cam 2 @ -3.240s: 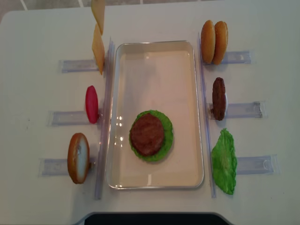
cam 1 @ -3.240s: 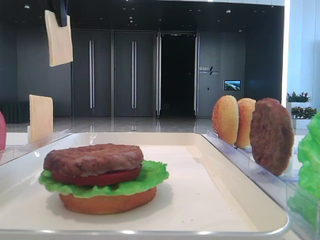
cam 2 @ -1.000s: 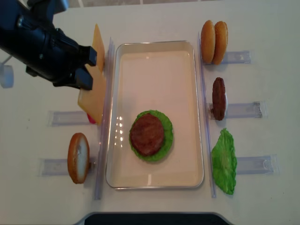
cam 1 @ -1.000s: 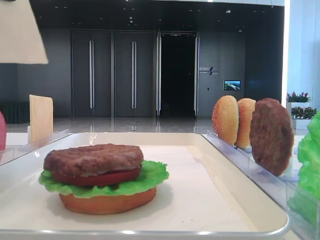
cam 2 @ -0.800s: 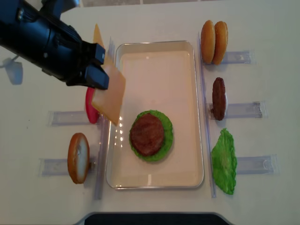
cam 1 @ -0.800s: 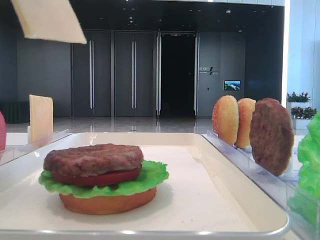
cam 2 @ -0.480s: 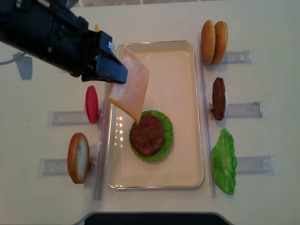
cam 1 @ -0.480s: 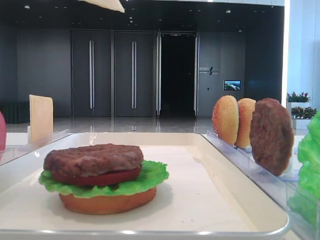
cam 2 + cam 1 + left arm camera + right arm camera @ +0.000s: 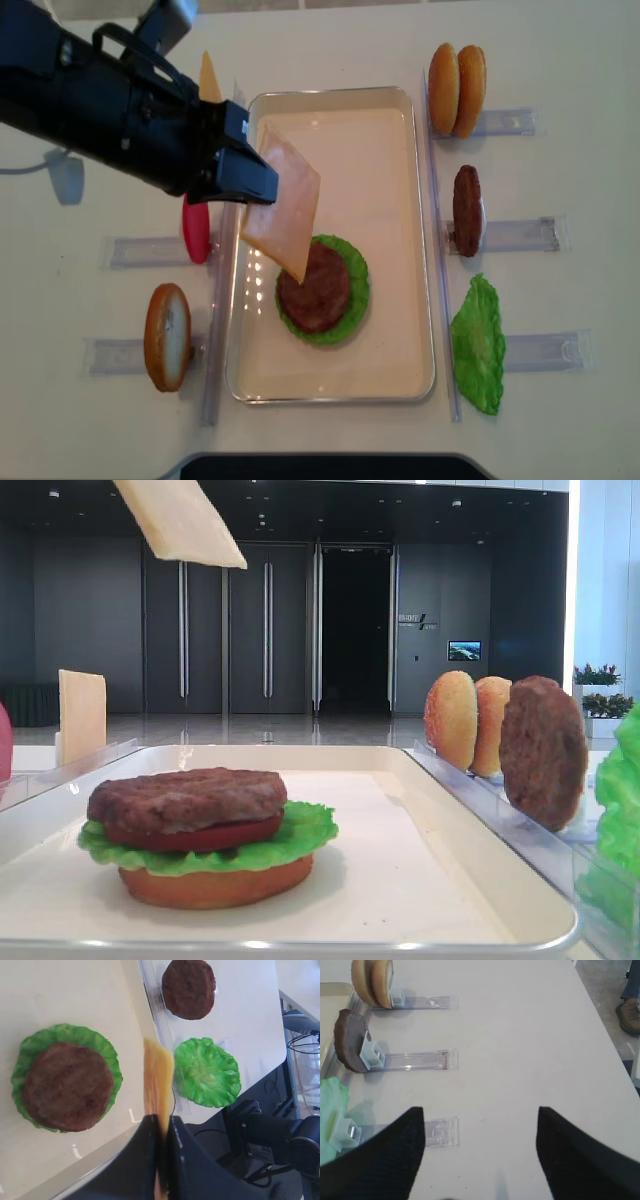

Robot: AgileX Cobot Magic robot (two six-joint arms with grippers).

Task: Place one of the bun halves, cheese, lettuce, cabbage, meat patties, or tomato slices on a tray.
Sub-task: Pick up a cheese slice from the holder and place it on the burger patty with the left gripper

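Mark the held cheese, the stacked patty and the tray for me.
cheese (image 9: 283, 205), overhead view, middle of the slice.
patty (image 9: 318, 288), overhead view, top face.
tray (image 9: 340, 130), overhead view, bare floor at the far end.

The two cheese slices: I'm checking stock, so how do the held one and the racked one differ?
Held cheese hangs tilted in the air over the tray, pinched in the left pincer. Racked cheese stands upright in its rack left of the tray, untouched. In the front view the held one sits far higher. Both are thin, pale yellow squares.
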